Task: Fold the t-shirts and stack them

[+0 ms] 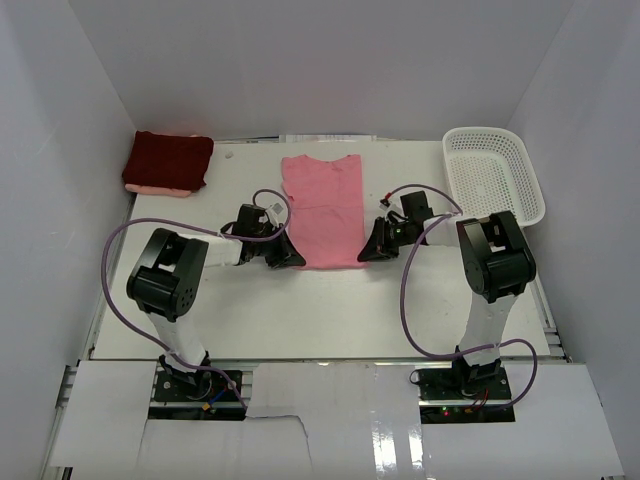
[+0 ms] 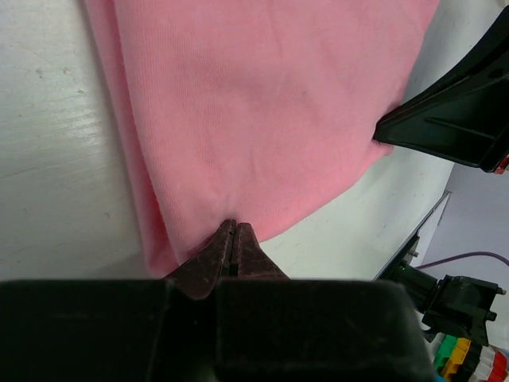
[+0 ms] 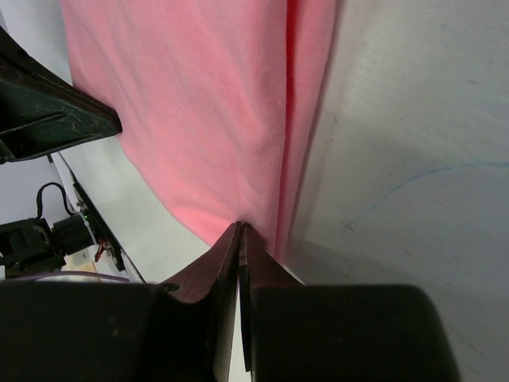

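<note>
White table point(image 1: 330, 320) from above: pink t-shirt point(image 1: 322, 205) lies flat at centre-back, basket point(image 1: 530, 185) far right, folded maroon t-shirt point(image 1: 167, 160) far left. The wrist views show left gripper point(image 2: 232, 227) and right gripper point(image 3: 240, 229) each pinched closed on a near corner of the pink hem.

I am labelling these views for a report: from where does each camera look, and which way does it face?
Top external: above and behind the robot, facing down on the table; left arm and right arm show, bases lowest.
Left wrist: on the left arm, facing along the left gripper, shut on the pink t-shirt.
Right wrist: on the right arm, facing along the right gripper, shut on the same shirt.
Shared: both wrist views show the pink t-shirt's near edge, and each shows the opposite gripper.
</note>
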